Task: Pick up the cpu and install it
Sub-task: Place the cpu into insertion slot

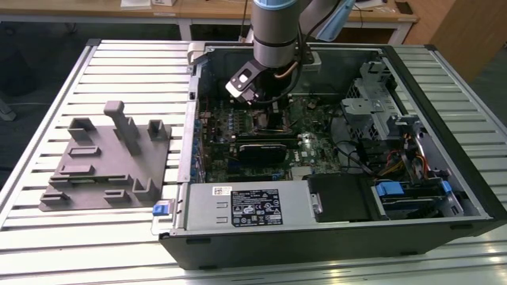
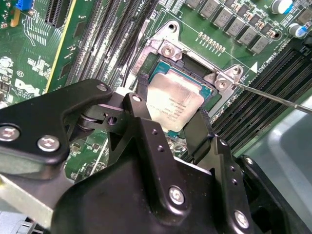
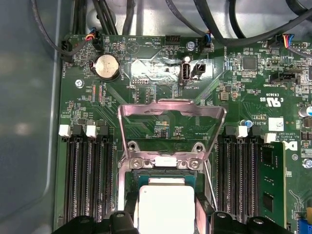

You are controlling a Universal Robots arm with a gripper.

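Gripper (image 2: 171, 111): I see its two black fingers (image 2: 143, 95) closed against opposite edges of the cpu, pinching it.
Cpu (image 3: 165, 209): silvery top up, sitting down in the socket opening. I cannot tell whether it is fully seated.
Socket (image 2: 168, 48): its metal frame surrounds the cpu.
Load plate (image 3: 171, 108): open, tilted up just beyond the socket.
Memory slots (image 3: 87, 180): black rows on both sides of the socket.
Coin battery (image 3: 107, 67): on the motherboard (image 3: 243, 87), past the plate.
Computer case (image 1: 317, 249): lying open on the slatted table (image 1: 119, 71), with the arm (image 1: 273, 29) reaching down inside.
Grey fixture (image 1: 103, 160): on the table at the exterior view's left, apart from the case.
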